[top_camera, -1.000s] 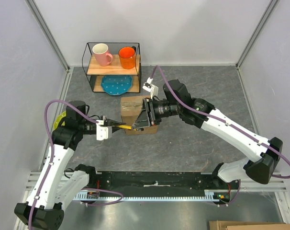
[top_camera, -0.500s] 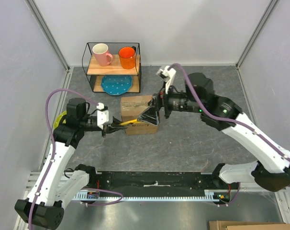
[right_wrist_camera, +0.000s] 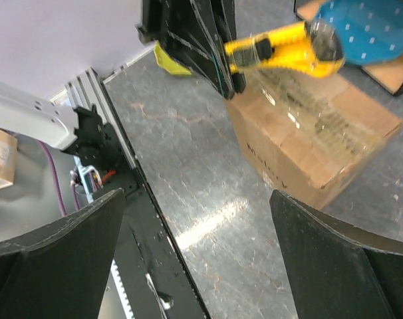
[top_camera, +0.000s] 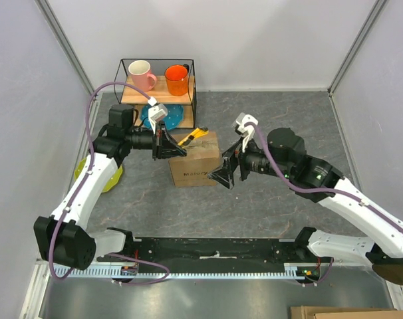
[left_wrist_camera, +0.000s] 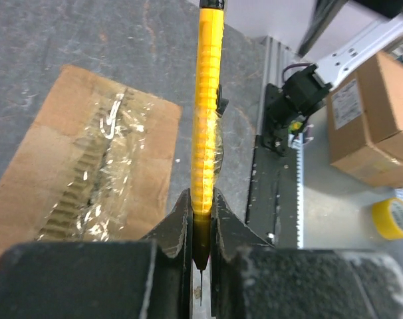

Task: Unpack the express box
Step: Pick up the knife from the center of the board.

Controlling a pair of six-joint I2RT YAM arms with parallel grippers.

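The express box (top_camera: 196, 161) is a brown carton with clear tape along its top seam (left_wrist_camera: 98, 156), standing mid-table with dark print on its near side (right_wrist_camera: 291, 163). My left gripper (top_camera: 175, 144) is at the box's far left corner, shut on a yellow utility knife (top_camera: 192, 137). The knife's body (left_wrist_camera: 207, 100) runs out from the jaws above the box's top edge. My right gripper (top_camera: 227, 174) hovers just off the box's near right corner, open wide and empty. Its two fingers (right_wrist_camera: 52, 259) frame bare table, with the box and knife (right_wrist_camera: 274, 53) beyond them.
A wire shelf (top_camera: 191, 93) at the back holds a pink mug (top_camera: 141, 74), an orange mug (top_camera: 177, 79) and a blue plate (top_camera: 163, 117) beneath. A yellow disc (top_camera: 113, 178) lies under the left arm. Off the table are another carton (left_wrist_camera: 371, 119) and a tape roll (left_wrist_camera: 393, 216).
The left arm swung from the box's near left side round to its far left, carrying the knife above the top. The right gripper opened wide and drew back off the box.
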